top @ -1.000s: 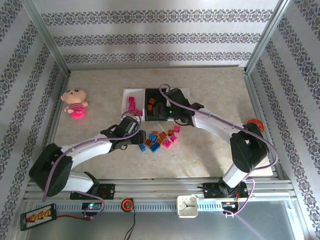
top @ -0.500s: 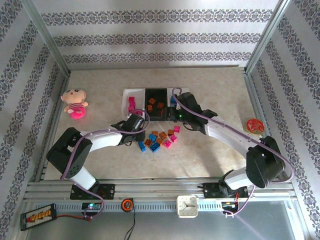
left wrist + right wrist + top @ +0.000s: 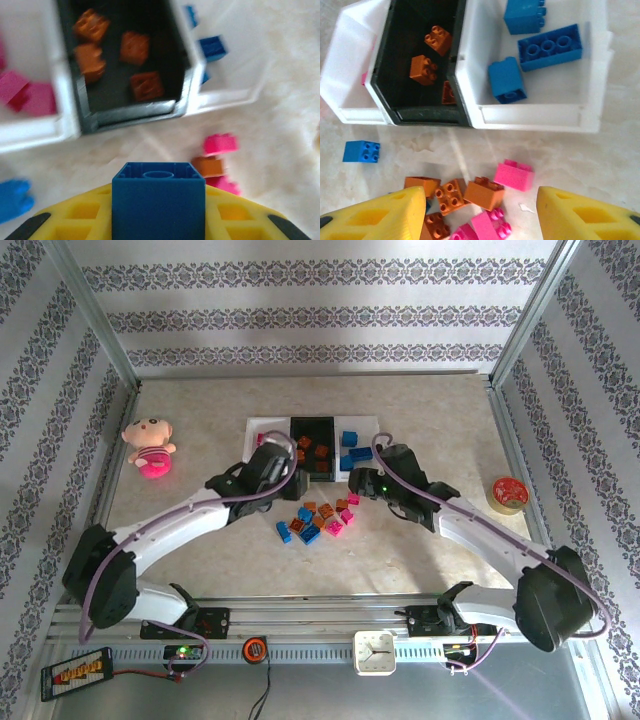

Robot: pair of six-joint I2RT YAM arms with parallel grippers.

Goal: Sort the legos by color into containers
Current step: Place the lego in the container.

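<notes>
Left of the black bin [image 3: 130,112], the left white bin [image 3: 30,132] holds pink bricks [image 3: 35,97]. Just short of the black bin's near wall, our left fingers [image 3: 75,217] are clenched on a blue brick [image 3: 158,205]. We judge it belongs in the right white bin [image 3: 535,122], touching the black bin's right side, so we should lift clear of both rims and let go inside it. Our right fingers [image 3: 375,215] stand spread and empty above the loose bricks [image 3: 482,192] on the tabletop [image 3: 380,550] before the black bin. The left wrist view gives the grasp itself; the top view gives how near the arms stand.
</notes>
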